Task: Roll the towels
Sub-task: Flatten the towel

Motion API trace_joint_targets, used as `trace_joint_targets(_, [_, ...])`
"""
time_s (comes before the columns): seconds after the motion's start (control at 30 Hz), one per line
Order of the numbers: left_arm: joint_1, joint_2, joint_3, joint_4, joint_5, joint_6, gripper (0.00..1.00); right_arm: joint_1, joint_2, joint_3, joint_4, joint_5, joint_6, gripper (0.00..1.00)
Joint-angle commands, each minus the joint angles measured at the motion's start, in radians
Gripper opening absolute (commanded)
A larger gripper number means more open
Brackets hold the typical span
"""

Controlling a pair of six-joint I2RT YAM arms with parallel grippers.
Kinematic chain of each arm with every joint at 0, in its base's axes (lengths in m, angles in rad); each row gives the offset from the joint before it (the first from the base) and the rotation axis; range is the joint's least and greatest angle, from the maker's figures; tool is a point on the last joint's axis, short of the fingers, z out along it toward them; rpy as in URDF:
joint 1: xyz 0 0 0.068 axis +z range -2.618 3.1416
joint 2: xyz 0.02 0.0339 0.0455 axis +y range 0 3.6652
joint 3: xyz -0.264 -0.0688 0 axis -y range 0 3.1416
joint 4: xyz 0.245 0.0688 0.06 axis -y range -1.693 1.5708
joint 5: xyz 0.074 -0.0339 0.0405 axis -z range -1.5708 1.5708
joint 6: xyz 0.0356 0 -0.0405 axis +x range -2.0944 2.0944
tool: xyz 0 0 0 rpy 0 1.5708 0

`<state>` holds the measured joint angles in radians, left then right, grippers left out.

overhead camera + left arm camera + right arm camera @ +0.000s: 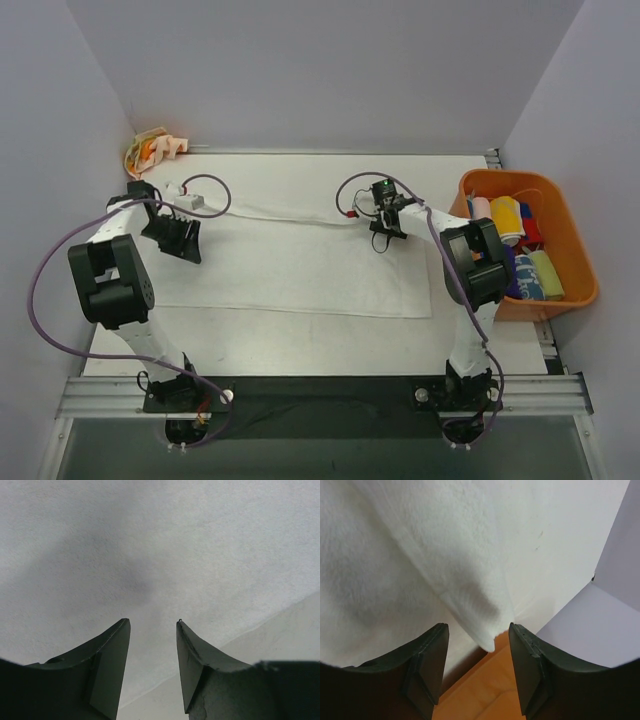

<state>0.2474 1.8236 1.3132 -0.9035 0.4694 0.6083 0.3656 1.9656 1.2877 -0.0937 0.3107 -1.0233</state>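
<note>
A large white towel [300, 265] lies spread flat on the table, with its far edge bunched into a thin fold. Over its left end my left gripper [180, 240] hovers open; in the left wrist view the gripper [152, 622] has only towel [160, 540] beneath it and nothing between its fingers. At the far right corner my right gripper [385, 235] is open too. In the right wrist view a folded corner of the towel [485, 625] points down between the fingers of the gripper [477, 625] without touching them. A cream towel with orange blotches [155, 150] sits bunched in the back left corner.
An orange bin [578, 255] at the right edge of the table holds several coloured rolled towels [508, 215]. The bin [480, 690] also shows under the right gripper. Purple walls close in the table on three sides. Bare table [285, 645] shows beside the towel's edge.
</note>
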Motion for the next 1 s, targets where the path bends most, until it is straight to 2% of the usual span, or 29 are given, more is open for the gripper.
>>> trace_joint_targets(0.0, [-0.007,0.011,0.001,0.038,0.017,-0.005,0.53,-0.01,0.052,0.013,0.071,0.041,-0.078,0.5])
trace_joint_targets(0.13, [-0.007,0.025,0.006,0.04,0.009,-0.007,0.53,-0.025,0.091,0.024,0.08,0.031,-0.109,0.46])
trace_joint_targets(0.3, [-0.005,0.036,0.0,0.048,-0.009,-0.004,0.5,-0.048,0.108,0.067,0.084,0.045,-0.1,0.24])
trace_joint_targets(0.43, [-0.005,0.04,-0.014,0.061,-0.028,0.001,0.41,-0.07,0.133,0.142,0.078,0.068,-0.07,0.12])
trace_joint_targets(0.47, [-0.005,0.042,-0.017,0.061,-0.034,0.002,0.38,-0.076,0.139,0.186,0.049,0.071,-0.063,0.06])
trace_joint_targets(0.53, [-0.003,0.049,-0.017,0.066,-0.049,0.01,0.28,-0.093,0.165,0.231,0.017,0.073,-0.038,0.0])
trace_joint_targets(0.73, [0.0,0.077,-0.017,0.072,-0.1,0.015,0.11,-0.114,0.324,0.504,-0.171,0.131,0.068,0.01])
trace_joint_targets(0.8, [0.003,0.085,-0.017,0.072,-0.103,0.013,0.09,-0.111,0.374,0.577,-0.228,0.165,0.084,0.07])
trace_joint_targets(0.83, [0.003,0.085,-0.019,0.071,-0.1,0.013,0.09,-0.108,0.406,0.585,-0.23,0.198,0.095,0.19])
trace_joint_targets(0.9, [0.003,0.082,-0.022,0.068,-0.086,0.016,0.09,-0.103,0.423,0.591,-0.239,0.226,0.112,0.25])
trace_joint_targets(0.93, [0.003,0.072,-0.014,0.054,-0.075,0.016,0.09,-0.099,0.42,0.591,-0.245,0.24,0.121,0.33])
trace_joint_targets(0.97, [0.006,0.066,-0.005,0.042,-0.022,0.016,0.11,-0.096,0.412,0.59,-0.262,0.243,0.156,0.36])
